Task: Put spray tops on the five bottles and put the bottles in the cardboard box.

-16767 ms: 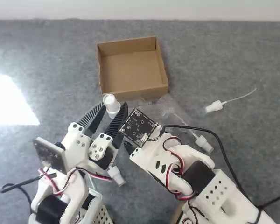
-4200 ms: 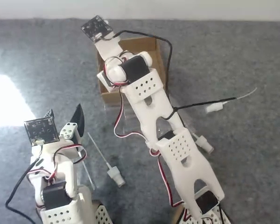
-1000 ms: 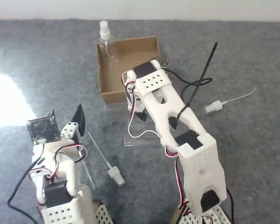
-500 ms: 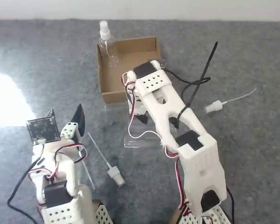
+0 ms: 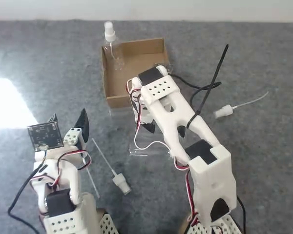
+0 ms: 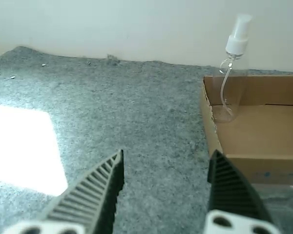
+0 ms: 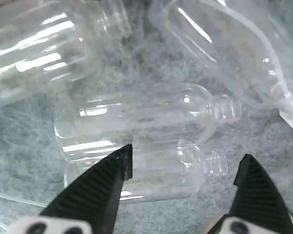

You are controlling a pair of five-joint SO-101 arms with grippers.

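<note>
The cardboard box [image 5: 118, 101] sits at the back of the grey mat. One clear bottle with a white spray top [image 5: 110, 45] stands in its far left corner, also visible as the capped bottle [image 6: 230, 78] in the box [image 6: 263, 161]. Several uncapped clear bottles [image 5: 142, 142] lie in front of the box. My right arm [image 5: 161, 95] leans over them; my right gripper [image 7: 185, 156] is open, straddling the neck end of one lying bottle [image 7: 151, 173], with another bottle [image 7: 136, 117] beside it. My left gripper [image 5: 68, 115] stands open and empty at the near left.
Two loose spray tops with long tubes lie on the mat: one [image 5: 121, 182] near my left arm's base, another [image 5: 223, 111] to the right. More clear bottles [image 7: 34, 44] crowd around the right gripper. A black cable [image 5: 212, 80] arcs off the right arm.
My right arm has moved slightly to the right and lowered over the lying bottles. The left arm has moved to the left, and the bottle now stands in the box.
</note>
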